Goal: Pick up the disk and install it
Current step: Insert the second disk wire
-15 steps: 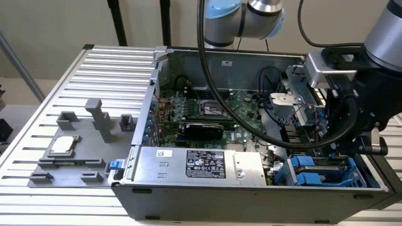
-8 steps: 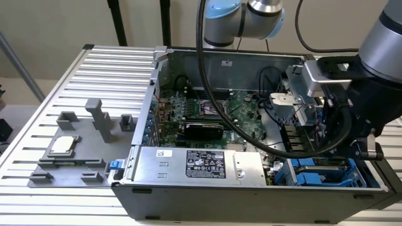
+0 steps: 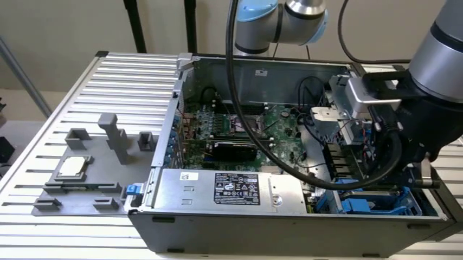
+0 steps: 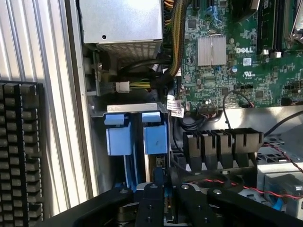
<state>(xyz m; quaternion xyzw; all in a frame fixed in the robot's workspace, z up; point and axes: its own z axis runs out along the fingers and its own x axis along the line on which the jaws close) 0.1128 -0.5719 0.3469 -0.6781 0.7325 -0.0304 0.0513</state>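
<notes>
- In the exterior view, the small square silver chip sits on the grey fixture plate at about 9 o'clock from the open dark-grey computer case. It is well apart from the work and I judge it at no risk.
- The silver box-shaped power supply lies at 6 o'clock from the green motherboard. The bright blue plastic drive cage is at roughly 4 o'clock, in the corner where the arm reaches down.
- In the wrist view, a neighbouring blue plastic carrier stands in the slot just beside the disk. The disk is a flat silver-grey hard drive framed in bright blue plastic, seen edge-on and upright in its own slot.
- If the disk tilts, its frame could catch on that neighbour or on the slot's rail and jam partway.
- The black two-fingered gripper appears drawn in narrow on the near edge of the disk. The disk runs straight out from between the jaws into the cage. How deep it is seated I cannot tell.
- A thin red wire loops just beside the gripper's body. It could be snagged or pinched, as could the row of black plastic connectors near it.
</notes>
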